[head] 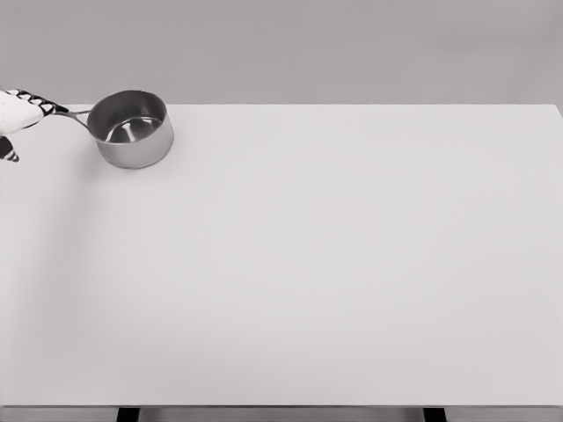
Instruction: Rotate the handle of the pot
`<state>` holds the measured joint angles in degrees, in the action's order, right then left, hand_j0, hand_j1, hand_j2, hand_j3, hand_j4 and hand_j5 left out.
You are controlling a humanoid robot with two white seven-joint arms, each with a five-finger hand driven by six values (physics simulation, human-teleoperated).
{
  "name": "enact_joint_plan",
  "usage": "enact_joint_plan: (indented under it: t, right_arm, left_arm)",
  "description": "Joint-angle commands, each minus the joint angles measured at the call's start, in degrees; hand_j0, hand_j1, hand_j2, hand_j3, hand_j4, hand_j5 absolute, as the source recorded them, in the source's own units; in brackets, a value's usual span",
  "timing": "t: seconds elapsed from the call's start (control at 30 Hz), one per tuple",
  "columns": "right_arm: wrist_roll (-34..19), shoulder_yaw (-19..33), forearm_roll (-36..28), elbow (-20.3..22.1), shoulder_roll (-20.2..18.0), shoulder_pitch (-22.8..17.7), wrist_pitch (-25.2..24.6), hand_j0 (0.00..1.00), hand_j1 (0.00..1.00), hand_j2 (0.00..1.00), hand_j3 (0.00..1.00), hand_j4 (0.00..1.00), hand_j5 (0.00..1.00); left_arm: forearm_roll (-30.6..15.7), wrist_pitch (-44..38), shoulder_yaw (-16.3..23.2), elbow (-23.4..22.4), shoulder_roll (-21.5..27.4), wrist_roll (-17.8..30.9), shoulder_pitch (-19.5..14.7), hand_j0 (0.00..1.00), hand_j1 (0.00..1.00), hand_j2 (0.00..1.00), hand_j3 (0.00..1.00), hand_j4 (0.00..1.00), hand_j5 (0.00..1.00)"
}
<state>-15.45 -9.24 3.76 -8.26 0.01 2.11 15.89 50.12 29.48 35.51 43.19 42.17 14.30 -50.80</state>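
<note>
At the far upper left of the frame a white hand [18,114] pokes in from the left edge, so I take it for the left one. Its dark-tipped fingers [48,104] reach toward the outer end of the pot handle [75,113] and seem to touch or pinch it. So little of the hand shows that I cannot tell whether they are truly clamped on the handle or only resting against it. One more fingertip hangs lower, by the frame's edge, clear of everything.

Just right of that, the thin handle runs into the pot [132,128], a small shiny steel saucepan standing upright and empty in the upper left corner of the white table [352,264]. The handle points left, toward the hand.

To turn it well, I would think the hand should grip the handle end firmly and sweep it in an arc about the pot's centre, keeping the base flat so the pot pivots rather than skids or tips.

The pot sits near the table's far edge and not far from its left side, so a swing toward the back has little margin. Everything to the right and toward the bottom of the frame is bare tabletop, plenty of room to swing the handle that way. The right arm does not show.
</note>
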Motion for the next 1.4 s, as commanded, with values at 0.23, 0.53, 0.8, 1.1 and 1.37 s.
enact_joint_plan:
  t: [0.23,0.53,0.8,1.1,1.37]
  right_arm:
    - [-0.02,0.01,0.02,0.0,-0.01,0.0,0.01,1.0,1.0,1.0,1.0,1.0,1.0]
    - [-0.02,0.01,0.02,0.0,-0.01,0.0,0.01,1.0,1.0,1.0,1.0,1.0,1.0]
    - [-0.02,0.01,0.02,0.0,-0.01,0.0,0.01,1.0,1.0,1.0,1.0,1.0,1.0]
    - [-0.02,0.01,0.02,0.0,-0.01,0.0,0.01,1.0,1.0,1.0,1.0,1.0,1.0]
    - [-0.02,0.01,0.02,0.0,-0.01,0.0,0.01,1.0,1.0,1.0,1.0,1.0,1.0]
  left_arm:
    - [-0.64,0.49,0.08,0.31,1.25,-0.15,0.35,1.0,1.0,1.0,1.0,1.0,1.0]
    - [-5.12,1.98,-1.06,1.1,3.19,-0.15,-0.09,1.0,1.0,1.0,1.0,1.0,1.0]
    - [-0.64,-2.85,-0.01,-6.19,-1.82,-1.12,-3.25,1.0,1.0,1.0,1.0,1.0,1.0]
    - [0.06,-3.64,2.1,-6.46,-2.7,-1.29,-3.08,1.0,1.0,1.0,1.0,1.0,1.0]
    - [-0.29,-3.2,2.1,-6.02,-2.44,-1.29,-2.81,1.0,1.0,1.0,1.0,1.0,1.0]
